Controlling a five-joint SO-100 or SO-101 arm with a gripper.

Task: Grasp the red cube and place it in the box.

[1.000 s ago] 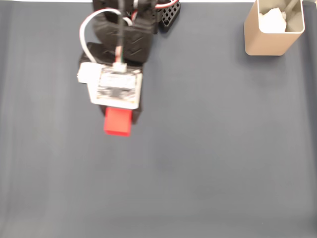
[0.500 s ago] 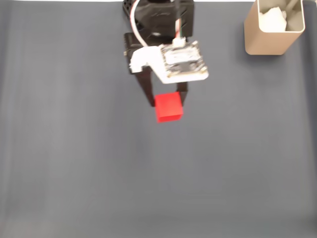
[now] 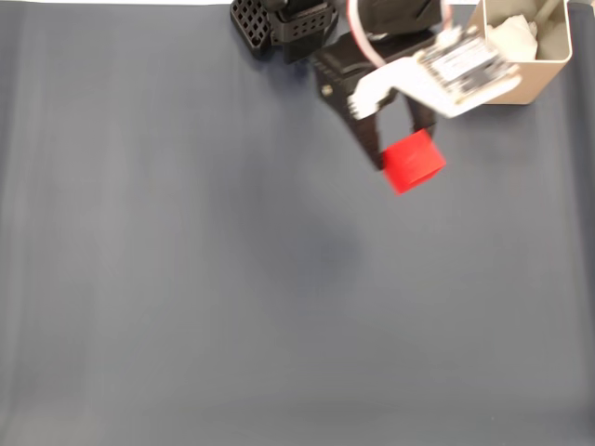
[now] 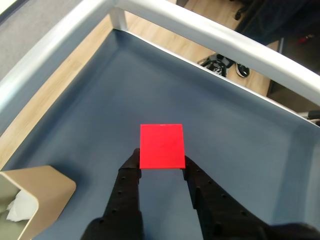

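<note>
- One big dark mat (image 3: 186,307) covers the table, bare under the arm.
- Far right in the fixed view stands the box (image 3: 483,79), with something white crumpled inside.
- The claw (image 3: 409,160) hangs just left of the box, clamped on the red cube (image 3: 414,161); the wrist view has the cube (image 4: 161,145) pinched between both black fingers (image 4: 131,172).
- Risk here, I'd say: the cube clips the box's near wall and twists loose, or drops short if released early.
</note>
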